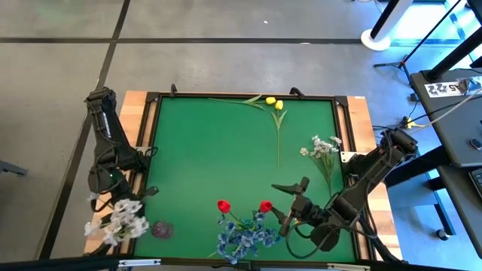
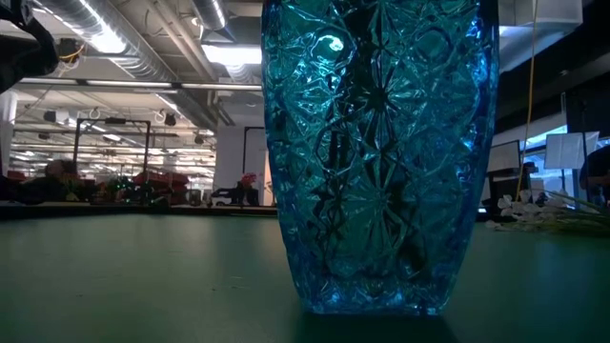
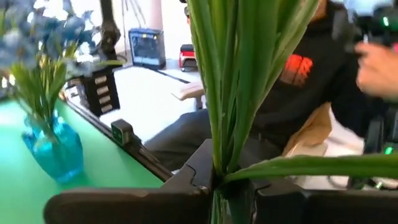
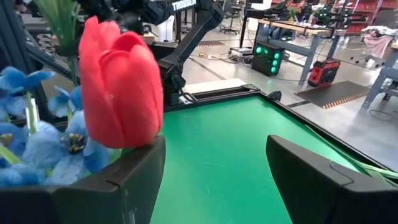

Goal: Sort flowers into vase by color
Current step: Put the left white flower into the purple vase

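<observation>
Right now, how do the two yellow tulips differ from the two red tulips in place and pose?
The yellow tulips lie flat on the green mat's far part; the red tulips stand at its near edge beside the blue bunch. The yellow tulips have no gripper near them; one red tulip is beside a finger of the open right gripper. Both pairs have thin green stalks.

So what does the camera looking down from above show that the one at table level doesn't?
Only the high view shows both arms: the left hand shut on a white spray at the table's near left corner, the right hand open beside a red tulip. It also shows the second red tulip, the yellow tulips and the blue bunch. Only the low view shows the blue vase's cut-glass wall close up. Both show the green table and the white spray lying on it.
</observation>
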You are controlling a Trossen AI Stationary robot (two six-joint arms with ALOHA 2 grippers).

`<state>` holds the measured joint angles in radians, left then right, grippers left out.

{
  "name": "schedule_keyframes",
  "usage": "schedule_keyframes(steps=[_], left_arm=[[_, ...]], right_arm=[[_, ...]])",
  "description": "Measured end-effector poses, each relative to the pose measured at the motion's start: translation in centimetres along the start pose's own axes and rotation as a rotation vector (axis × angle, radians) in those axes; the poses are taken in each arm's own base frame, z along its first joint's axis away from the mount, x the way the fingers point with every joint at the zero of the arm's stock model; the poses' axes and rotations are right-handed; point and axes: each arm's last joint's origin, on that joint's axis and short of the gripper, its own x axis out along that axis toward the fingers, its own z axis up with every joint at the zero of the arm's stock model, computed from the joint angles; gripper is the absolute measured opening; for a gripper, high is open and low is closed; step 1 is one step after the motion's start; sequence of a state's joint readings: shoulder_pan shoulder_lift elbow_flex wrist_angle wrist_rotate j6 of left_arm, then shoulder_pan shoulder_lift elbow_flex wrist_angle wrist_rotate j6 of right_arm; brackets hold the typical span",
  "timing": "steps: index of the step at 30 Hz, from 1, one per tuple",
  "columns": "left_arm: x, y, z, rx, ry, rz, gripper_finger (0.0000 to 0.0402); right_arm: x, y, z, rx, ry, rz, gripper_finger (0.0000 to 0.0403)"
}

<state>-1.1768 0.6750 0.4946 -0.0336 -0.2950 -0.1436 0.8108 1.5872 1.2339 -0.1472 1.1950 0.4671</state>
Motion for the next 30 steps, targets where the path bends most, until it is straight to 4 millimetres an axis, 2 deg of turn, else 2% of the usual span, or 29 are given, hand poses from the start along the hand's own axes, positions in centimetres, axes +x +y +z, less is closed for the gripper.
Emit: schedule_keyframes(steps=[5,10,14,18,23,30], left_arm=[[0.0,0.2,-0.1,-0.155,0.001,0.051,0.0026],[0.0,0.3,-0.4,-0.339,0.021,0.086,0.0061],[-0.1,0.3,-0.5,-0.354,0.024,0.085,0.0094],[-0.1,0.2,-1.1,-0.417,0.104,0.037,0.0116],[-0.7,0.3,-1.0,-0.651,0.213,0.089,0.0119],[-1.4,0.4,-0.2,-0.827,0.27,0.143,0.0097]], right_arm=[[0.0,0.0,-0.1,-0.007,0.004,0.001,0.028],[0.0,0.0,-0.1,-0.011,0.003,0.0,0.028],[0.3,-0.1,-0.1,-0.023,0.003,-0.008,0.028],[0.3,0.0,-0.1,-0.025,0.01,0.004,0.028],[0.3,-0.1,-0.1,-0.036,0.007,-0.001,0.028],[0.5,-0.2,-0.1,-0.04,0.008,-0.01,0.028]])
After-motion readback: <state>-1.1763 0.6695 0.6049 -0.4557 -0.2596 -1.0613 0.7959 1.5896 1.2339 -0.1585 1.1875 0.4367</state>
